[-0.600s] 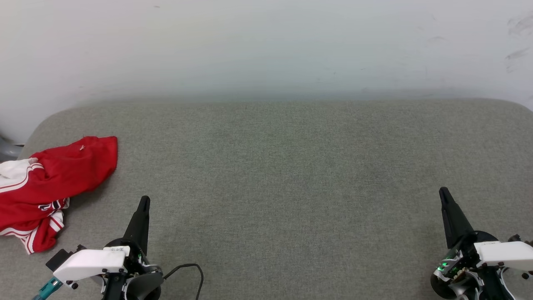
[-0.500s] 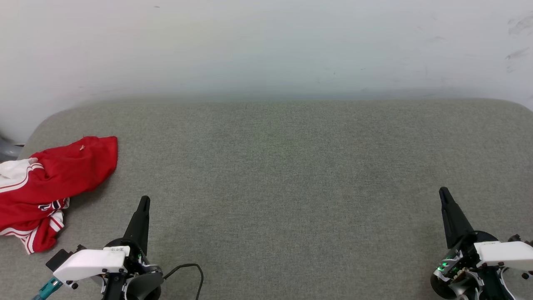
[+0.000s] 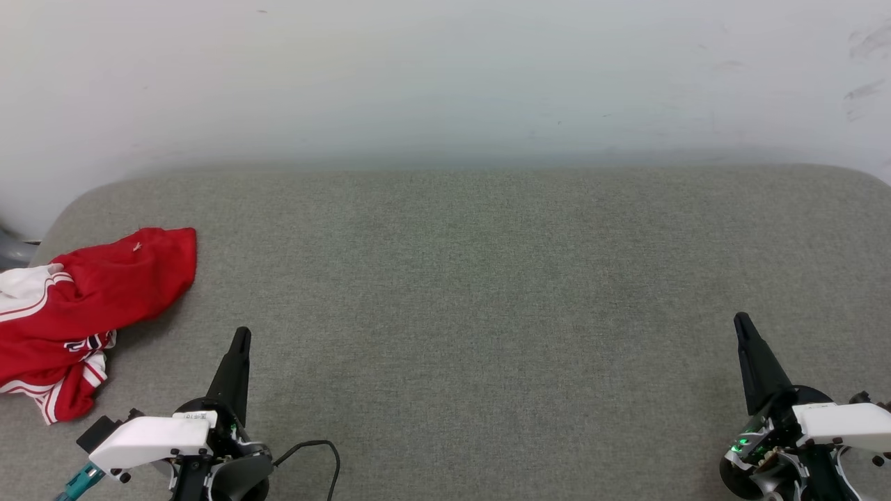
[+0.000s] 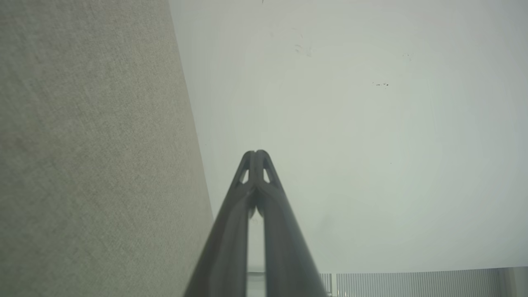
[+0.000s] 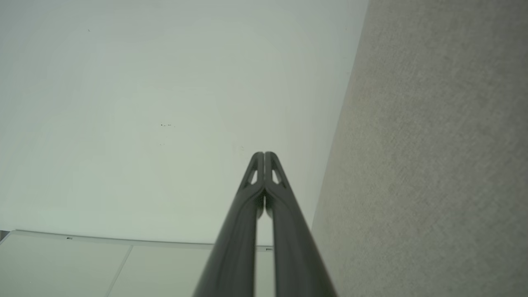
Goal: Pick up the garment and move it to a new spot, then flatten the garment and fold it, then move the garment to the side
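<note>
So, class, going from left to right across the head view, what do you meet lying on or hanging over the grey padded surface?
the garment, crumpled at the left edge → left gripper, shut → black cable → right gripper, shut

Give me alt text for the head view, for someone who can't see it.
A crumpled red garment with white sleeve and striped trim lies untouched at the left edge of a grey padded surface. The left tool and right tool sit shut at the lower corners, the left one nearer the garment.
</note>
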{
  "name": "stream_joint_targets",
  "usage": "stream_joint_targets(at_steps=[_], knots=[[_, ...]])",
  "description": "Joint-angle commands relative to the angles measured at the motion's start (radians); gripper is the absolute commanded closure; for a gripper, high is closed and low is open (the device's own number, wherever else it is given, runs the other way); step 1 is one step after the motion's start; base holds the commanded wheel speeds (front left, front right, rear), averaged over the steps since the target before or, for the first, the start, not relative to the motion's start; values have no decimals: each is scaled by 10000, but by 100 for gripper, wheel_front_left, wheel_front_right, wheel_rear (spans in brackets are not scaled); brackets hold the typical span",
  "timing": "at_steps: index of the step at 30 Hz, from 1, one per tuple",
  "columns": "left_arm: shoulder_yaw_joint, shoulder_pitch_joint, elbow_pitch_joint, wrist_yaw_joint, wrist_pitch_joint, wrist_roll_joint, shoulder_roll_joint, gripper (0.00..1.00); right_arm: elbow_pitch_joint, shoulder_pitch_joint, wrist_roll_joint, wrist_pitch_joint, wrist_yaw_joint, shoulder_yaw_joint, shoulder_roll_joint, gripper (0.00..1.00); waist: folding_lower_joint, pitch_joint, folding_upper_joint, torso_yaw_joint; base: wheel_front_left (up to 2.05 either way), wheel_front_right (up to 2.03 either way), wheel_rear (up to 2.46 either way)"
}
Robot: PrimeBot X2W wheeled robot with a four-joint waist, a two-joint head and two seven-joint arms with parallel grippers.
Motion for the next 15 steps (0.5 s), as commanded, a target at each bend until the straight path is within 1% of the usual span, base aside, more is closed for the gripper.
stream_joint_targets(at_steps=[1,11,12,15], knots=[[26,-53,-11,-26,18,7,-26,100,8,-123,-46,17,-3,4,38,100,0,0,0,0,0,0,0],[24,-53,-11,-26,18,7,-26,100,8,-123,-46,16,-3,5,36,100,0,0,0,0,0,0,0],[2,0,0,0,0,0,0,0,0,0,0,0,0,0,2,0,0,0,0,0,0,0,0],[-47,148,210,2,-9,0,-11,0,205,173,1,-8,-2,10,6,0,0,1,0,0,0,0,0]])
